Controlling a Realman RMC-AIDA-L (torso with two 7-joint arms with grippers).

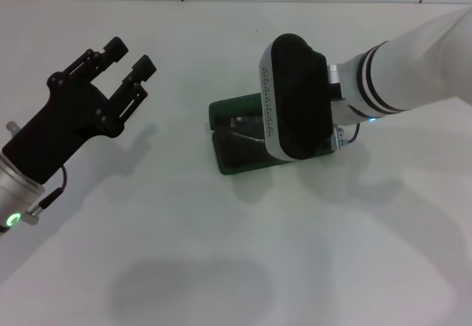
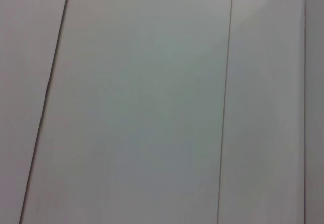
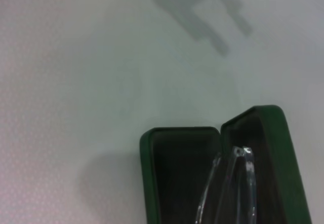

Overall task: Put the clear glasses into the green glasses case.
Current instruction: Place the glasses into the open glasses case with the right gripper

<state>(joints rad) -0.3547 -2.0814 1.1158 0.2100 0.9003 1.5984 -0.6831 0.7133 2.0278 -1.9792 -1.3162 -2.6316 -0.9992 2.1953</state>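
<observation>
our right gripper (image 1: 335, 138) sits directly over the open green glasses case (image 3: 177, 168) with the clear glasses (image 3: 230, 183) lying lengthwise inside, jaw state hidden; left gripper (image 1: 122, 64) released, well apart.

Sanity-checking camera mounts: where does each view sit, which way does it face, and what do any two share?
Head: high, looking down at the table; shows left gripper and right arm over the green glasses case.
Left wrist: faces plain pale panels; no robot parts.
Right wrist: looks down into the open case, the clear glasses inside; no fingers.
Head and right wrist share the case.
</observation>
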